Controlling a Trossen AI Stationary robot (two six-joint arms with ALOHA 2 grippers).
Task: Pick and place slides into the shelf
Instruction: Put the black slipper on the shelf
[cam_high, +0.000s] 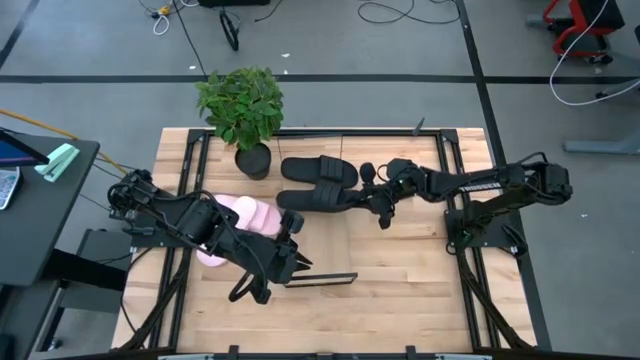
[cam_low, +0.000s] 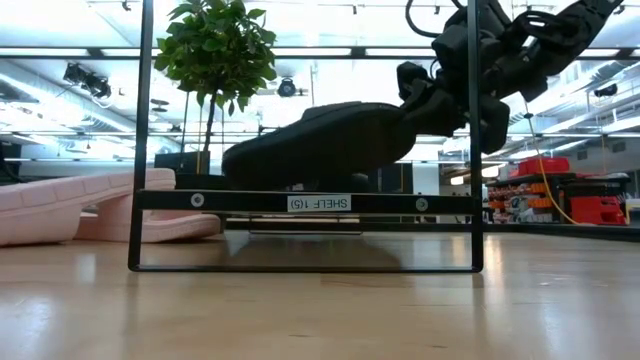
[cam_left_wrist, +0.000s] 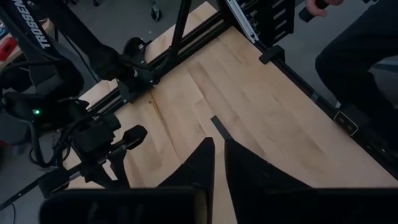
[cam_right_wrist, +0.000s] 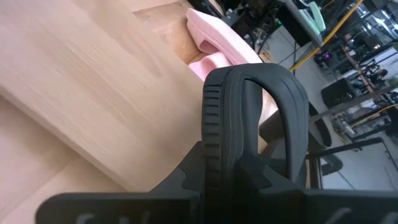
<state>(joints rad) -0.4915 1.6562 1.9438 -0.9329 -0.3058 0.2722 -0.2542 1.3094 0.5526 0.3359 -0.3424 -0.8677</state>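
**Black slide gripped behind the shelf, left arm nearby**

High view: on the slatted wooden table (cam_high: 400, 300), the right gripper (cam_high: 383, 203) pinches a black slide (cam_high: 318, 199) at its strap end, beside a second black slide (cam_high: 318, 170) and a potted plant (cam_high: 243, 110). The pink slides (cam_high: 245, 216) lie partly under the left arm. The left gripper (cam_high: 290, 262), fingers pressed together, holds the shelf (cam_high: 325, 280) end bar; bare boards lie in front.

Low view: the held slide hangs tilted behind the shelf frame, with workshop lights behind.

Left wrist view: open wood runs to the table's railed edge.

Right wrist view: the sole fills the jaws.
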